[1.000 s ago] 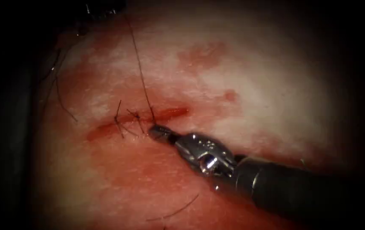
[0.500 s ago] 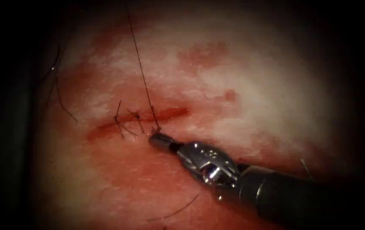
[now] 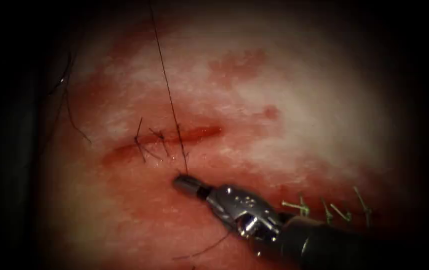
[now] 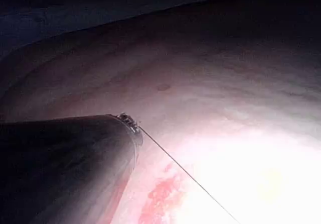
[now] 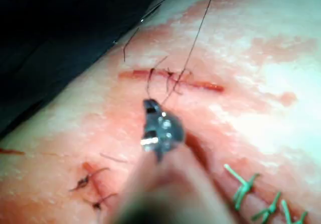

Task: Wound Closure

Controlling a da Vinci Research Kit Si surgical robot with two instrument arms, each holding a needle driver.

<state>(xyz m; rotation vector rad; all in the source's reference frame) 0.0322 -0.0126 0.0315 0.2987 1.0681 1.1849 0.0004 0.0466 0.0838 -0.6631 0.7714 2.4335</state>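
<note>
Thread pinched in the right tool's tip

Nearest, green stitches (image 3: pixel 324 207) sit in the tissue (image 3: pixel 299 100) by the right tool (image 3: pixel 184 182); its jaws are pressed together on the thread (image 3: pixel 166 85), just below the cut (image 3: pixel 174 137), which has 2 dark stitches (image 3: pixel 149 142). The thread looks thin, light and slippery, so I would pinch it close and pull softly. It runs far up to the left tool (image 4: pixel 128 119); I cannot tell its jaws. No needle can be made out.

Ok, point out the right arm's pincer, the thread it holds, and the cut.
right pincer (image 3: pixel 183 182): endoscope view, shut tip.
thread (image 3: pixel 166 90): endoscope view, taut strand above the cut.
cut (image 3: pixel 199 133): endoscope view, open red right end.
</note>
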